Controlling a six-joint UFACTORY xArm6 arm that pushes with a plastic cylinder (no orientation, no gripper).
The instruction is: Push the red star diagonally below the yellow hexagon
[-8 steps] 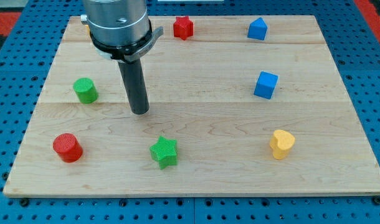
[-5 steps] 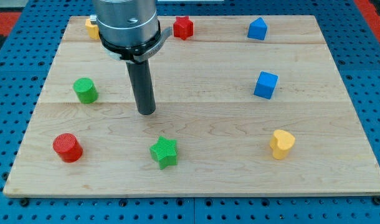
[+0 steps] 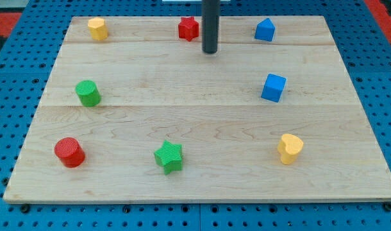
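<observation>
Surroundings: blue perforated panel [image 3: 16, 64] on all sides of a pale wooden bench [image 3: 202, 122]; red edging shows at the far corners.
Writing: no brand, label or lettering can be read on any surface.
End effector: a straight dark rod with no jaws, so no opening width applies; it holds nothing.
My tip [image 3: 210, 52]: set down on the bench at the far edge, just right of the red star and slightly nearer; whether the rod touches the star cannot be told.
Red star [image 3: 188, 28]: far edge, a little left of centre, with the rod just to its right.
Yellow hexagon [image 3: 97, 29]: far left corner, well apart from the red star, in the same far row.
Blue block, peaked top [image 3: 265, 30]: far edge, right of my tip.
Blue cube [image 3: 273, 88]: right half, mid-depth.
Yellow heart-like block [image 3: 290, 148]: near right.
Green star [image 3: 168, 157]: near edge, left of centre.
Red cylinder [image 3: 69, 152]: near left.
Green cylinder [image 3: 88, 94]: left side, mid-depth.
</observation>
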